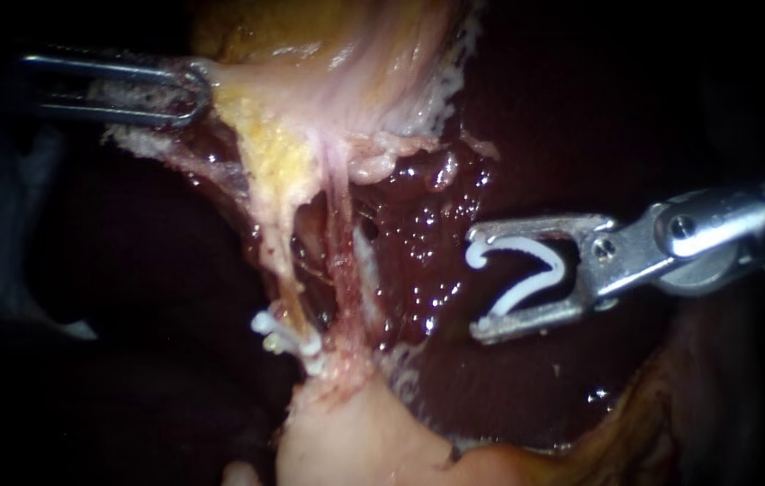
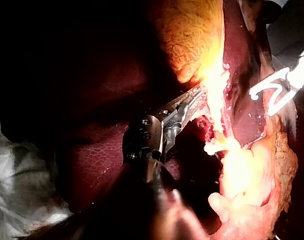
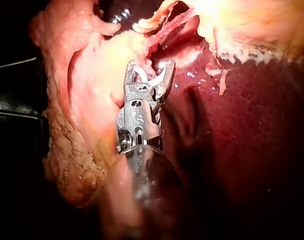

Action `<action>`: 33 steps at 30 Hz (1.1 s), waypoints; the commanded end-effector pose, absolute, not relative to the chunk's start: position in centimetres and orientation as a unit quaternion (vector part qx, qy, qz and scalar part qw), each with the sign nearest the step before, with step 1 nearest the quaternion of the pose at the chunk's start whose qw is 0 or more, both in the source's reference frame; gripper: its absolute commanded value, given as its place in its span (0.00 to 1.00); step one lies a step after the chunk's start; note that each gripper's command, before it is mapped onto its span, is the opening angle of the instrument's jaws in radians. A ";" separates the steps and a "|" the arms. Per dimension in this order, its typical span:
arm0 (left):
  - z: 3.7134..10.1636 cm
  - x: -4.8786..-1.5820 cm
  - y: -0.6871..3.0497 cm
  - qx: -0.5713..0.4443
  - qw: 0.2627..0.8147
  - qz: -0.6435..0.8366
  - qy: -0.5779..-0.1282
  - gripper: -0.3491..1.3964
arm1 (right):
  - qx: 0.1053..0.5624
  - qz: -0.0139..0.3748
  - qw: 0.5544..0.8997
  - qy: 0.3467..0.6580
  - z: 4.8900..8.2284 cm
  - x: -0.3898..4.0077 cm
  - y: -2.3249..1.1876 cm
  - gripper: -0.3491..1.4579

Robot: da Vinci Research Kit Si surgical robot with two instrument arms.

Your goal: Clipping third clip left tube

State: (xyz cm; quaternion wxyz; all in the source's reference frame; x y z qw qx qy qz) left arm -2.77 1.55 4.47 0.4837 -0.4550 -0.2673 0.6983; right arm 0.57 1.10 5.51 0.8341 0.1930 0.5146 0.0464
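Observation:
Two pale strands run down from the gallbladder (image 1: 337,81). The left tube (image 1: 276,256) carries two white clips (image 1: 288,342) near its lower end; the right tube (image 1: 344,261) lies close beside it. My right instrument (image 1: 480,283) is to the right of both tubes, apart from them, over the liver (image 1: 418,243). Its jaws stand wide and hold an open white clip (image 1: 526,290); this clip (image 2: 265,90) also shows in the left wrist view. My left instrument (image 1: 192,92) is shut on the gallbladder's edge at upper left, holding it taut. The right wrist view shows my right instrument (image 3: 149,74) just short of the tubes.
A pale fatty lump (image 1: 355,432) sits below the clipped tubes. Yellow fat (image 1: 265,144) covers the tissue beside my left instrument. Dark liver (image 3: 251,150) lies beside my right instrument's shaft. White cloth (image 2: 17,200) shows at the edge of the left wrist view.

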 end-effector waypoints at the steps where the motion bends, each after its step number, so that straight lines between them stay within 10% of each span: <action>1: 4.48 -2.77 1.55 -0.455 0.484 0.699 -0.267 0.00 | 0.198 0.053 0.832 0.515 5.51 0.60 1.09 0.47; 33: 4.50 -2.78 1.54 -0.455 0.484 0.699 -0.266 0.00 | 0.282 0.158 0.786 0.527 5.86 1.65 1.09 0.47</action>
